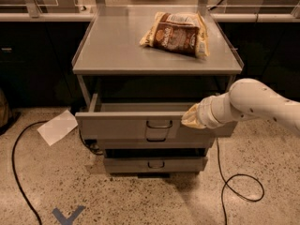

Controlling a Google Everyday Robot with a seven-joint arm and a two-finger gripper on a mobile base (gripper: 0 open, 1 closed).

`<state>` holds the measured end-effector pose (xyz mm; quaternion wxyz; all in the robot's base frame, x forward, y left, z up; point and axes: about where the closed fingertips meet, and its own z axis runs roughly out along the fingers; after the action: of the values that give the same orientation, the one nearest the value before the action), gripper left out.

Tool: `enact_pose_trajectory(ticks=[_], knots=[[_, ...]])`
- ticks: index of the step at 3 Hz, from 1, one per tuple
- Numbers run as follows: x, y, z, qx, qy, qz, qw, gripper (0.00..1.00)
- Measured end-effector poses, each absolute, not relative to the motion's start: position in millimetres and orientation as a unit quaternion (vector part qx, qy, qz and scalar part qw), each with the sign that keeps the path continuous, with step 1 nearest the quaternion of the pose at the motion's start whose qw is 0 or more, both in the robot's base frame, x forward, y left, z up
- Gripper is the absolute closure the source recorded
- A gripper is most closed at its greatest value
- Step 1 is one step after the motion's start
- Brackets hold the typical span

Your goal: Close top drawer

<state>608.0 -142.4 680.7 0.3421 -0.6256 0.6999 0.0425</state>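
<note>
The top drawer (126,124) of the grey metal cabinet is pulled partway out, its plain grey front facing me with a small dark wire handle (159,124) at the centre. My gripper (190,120), at the end of the white arm coming from the right, rests against the drawer front just right of the handle. Its tan tips touch the top edge of the front panel. The drawer's inside is mostly hidden from this angle.
Two lower drawers (154,164) sit under the top one. A brown snack bag (176,33) lies on the cabinet top (112,50). A white sheet of paper (57,127) and black cables (236,184) lie on the speckled floor. Dark counters stand behind.
</note>
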Motion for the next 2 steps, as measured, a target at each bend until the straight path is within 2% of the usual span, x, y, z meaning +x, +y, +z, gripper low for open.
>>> enact_pose_trajectory(ticks=[2], knots=[[640,-151,675,-0.616,0.703,0.022,0.355,1.00]])
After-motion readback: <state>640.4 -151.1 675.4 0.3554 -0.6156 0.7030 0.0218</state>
